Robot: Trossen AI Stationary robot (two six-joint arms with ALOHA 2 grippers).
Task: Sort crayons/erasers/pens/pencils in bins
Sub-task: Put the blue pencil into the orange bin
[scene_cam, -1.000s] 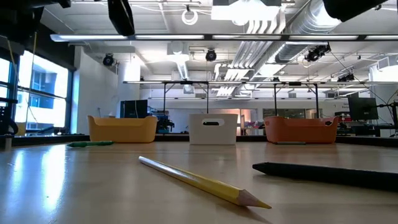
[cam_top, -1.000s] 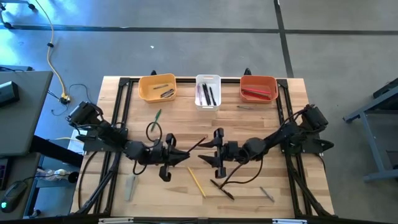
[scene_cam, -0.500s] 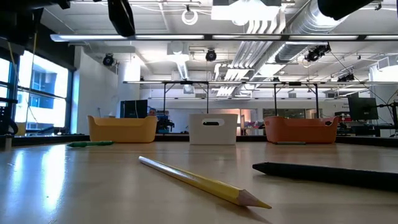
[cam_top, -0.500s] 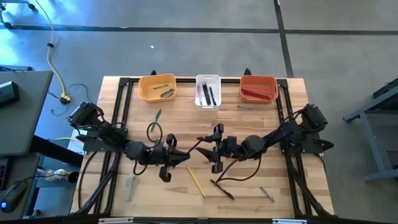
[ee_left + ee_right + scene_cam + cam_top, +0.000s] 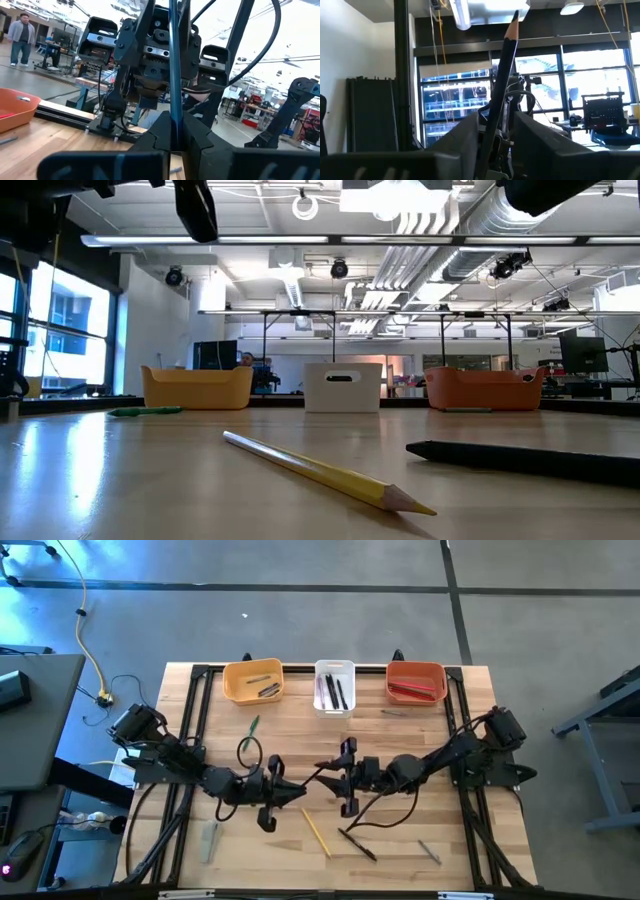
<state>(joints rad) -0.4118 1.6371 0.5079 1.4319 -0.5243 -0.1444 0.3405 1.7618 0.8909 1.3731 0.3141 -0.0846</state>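
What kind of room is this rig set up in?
Probably an open lab or workshop: exposed ceiling ducts, more framed workbenches beyond the wooden table, bare concrete floor, and a person standing far off.

A large open lab or workshop hall is shown. An exposed ceiling (image 5: 400,220) with silver ducts (image 5: 470,215), pipes and strip lights (image 5: 300,240) is seen in the low view. A wooden surface (image 5: 300,740) on a black metal frame (image 5: 195,700) is set on a grey concrete floor (image 5: 300,620), with a yellow cable (image 5: 88,630) trailed over it at the left. More black frames (image 5: 300,330) and monitors (image 5: 585,352) are lined up far behind. Tall windows (image 5: 60,330) are seen at the left. A person (image 5: 21,40) is seen standing among benches in the left wrist view.
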